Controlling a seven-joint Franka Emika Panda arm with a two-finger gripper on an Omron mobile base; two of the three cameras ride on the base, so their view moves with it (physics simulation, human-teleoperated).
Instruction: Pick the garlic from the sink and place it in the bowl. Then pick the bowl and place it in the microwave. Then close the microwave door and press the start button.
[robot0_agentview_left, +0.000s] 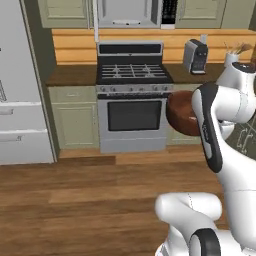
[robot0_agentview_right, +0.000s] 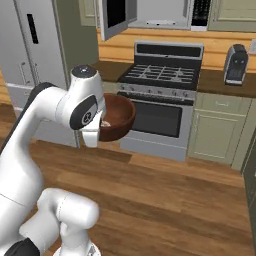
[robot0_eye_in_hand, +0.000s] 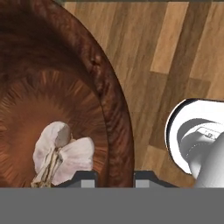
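The round, deep, reddish-brown wooden bowl (robot0_eye_in_hand: 52, 87), stiff and light, hangs above the floor before the stove, the pale loose garlic bulb (robot0_eye_in_hand: 61, 153) left of its right rim, which the two-finger gripper (robot0_eye_in_hand: 114, 177) pinches, nearly shut.

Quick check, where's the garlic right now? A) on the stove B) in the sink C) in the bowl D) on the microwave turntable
C: the hand view shows the garlic lying on the inside bottom of the bowl, whose rim sits between the fingertips of the gripper, above the wooden floor.
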